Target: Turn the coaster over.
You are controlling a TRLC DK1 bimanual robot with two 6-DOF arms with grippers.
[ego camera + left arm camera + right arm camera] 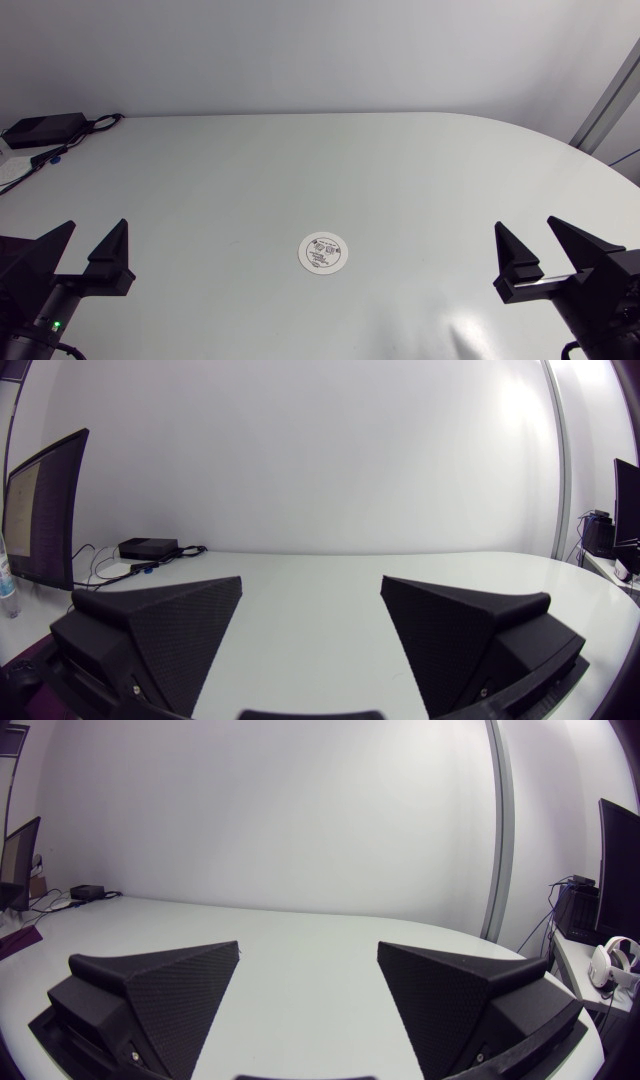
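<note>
Gaping, left hand (pixel 97 224) and right hand (pixel 524 222) flank coaster (pixel 326 252), perhaps hovering.

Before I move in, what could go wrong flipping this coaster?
The coaster lies flat on the smooth table, so broad wedge fingers may slide it instead of catching its edge. It sits between the left gripper and right gripper; sending both in risks a collision.

left tool (pixel 311 592) spread wide, black box (pixel 148 547) ahead
</note>
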